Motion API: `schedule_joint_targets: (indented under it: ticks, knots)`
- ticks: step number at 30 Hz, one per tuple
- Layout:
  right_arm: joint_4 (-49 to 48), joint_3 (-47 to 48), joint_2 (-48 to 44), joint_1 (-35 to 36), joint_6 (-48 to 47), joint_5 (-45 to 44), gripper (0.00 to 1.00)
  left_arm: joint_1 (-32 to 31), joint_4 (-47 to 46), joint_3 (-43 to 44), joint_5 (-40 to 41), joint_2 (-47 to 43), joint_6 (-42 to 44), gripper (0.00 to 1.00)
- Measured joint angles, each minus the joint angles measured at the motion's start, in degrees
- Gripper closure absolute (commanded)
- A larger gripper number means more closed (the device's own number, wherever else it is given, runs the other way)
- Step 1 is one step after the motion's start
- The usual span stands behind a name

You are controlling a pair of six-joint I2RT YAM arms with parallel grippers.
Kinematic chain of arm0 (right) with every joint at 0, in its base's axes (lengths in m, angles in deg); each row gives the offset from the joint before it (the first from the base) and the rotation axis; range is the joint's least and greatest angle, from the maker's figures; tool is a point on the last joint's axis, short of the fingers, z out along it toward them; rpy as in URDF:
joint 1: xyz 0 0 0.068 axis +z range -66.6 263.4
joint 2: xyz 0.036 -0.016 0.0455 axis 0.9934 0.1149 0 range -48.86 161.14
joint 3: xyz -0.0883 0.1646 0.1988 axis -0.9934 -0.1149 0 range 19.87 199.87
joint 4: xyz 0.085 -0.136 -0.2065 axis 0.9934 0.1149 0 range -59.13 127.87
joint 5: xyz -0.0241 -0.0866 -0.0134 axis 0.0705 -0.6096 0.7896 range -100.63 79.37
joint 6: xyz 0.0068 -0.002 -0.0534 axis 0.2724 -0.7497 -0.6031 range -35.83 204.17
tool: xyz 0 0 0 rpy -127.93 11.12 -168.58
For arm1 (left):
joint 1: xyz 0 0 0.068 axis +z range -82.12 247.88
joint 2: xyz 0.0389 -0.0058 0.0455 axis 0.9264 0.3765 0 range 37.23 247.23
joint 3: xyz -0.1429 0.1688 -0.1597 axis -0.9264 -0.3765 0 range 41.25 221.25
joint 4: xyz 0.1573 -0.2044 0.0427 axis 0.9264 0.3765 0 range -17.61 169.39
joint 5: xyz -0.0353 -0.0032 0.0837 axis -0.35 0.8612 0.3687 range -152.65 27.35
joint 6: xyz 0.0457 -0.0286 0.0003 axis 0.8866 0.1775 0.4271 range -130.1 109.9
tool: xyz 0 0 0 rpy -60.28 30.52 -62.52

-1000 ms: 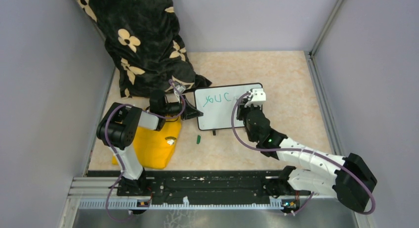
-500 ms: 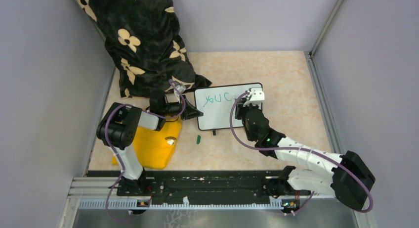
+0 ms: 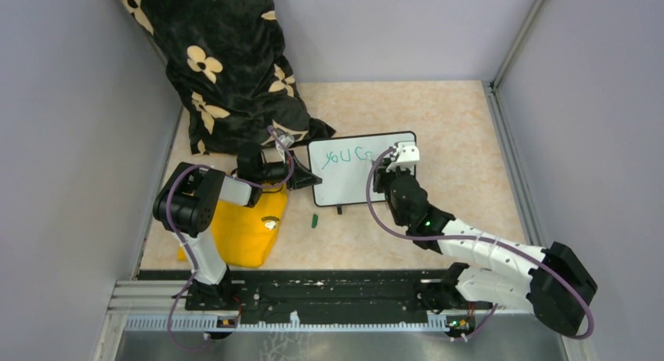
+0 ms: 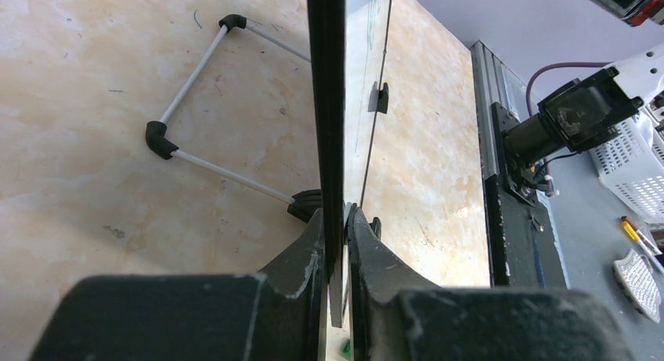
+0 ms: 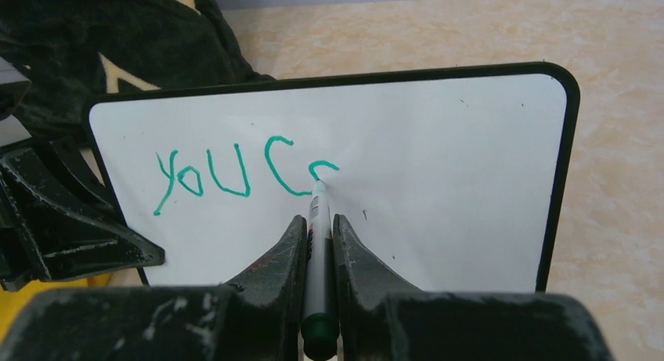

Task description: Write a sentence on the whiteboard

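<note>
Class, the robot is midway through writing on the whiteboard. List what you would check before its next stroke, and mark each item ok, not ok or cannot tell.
1. Left end effector clamped on the whiteboard edge: ok.
2. Right end effector shut on the marker: ok.
3. Marker tip on the board, at the unfinished letter of the writing: ok.
4. Blank space right of the writing for more words: ok.
5. Board's feet flat on the table: cannot tell.
</note>
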Motion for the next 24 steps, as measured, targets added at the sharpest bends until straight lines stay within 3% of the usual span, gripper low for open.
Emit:
schedule_joint_targets:
  ticks: [24]
  knots:
    - [2.2,-1.2,-2.1,-0.7,-0.7,-1.4,1.00,0.0,0.0,0.0,0.0,0.0,0.1,1.00]
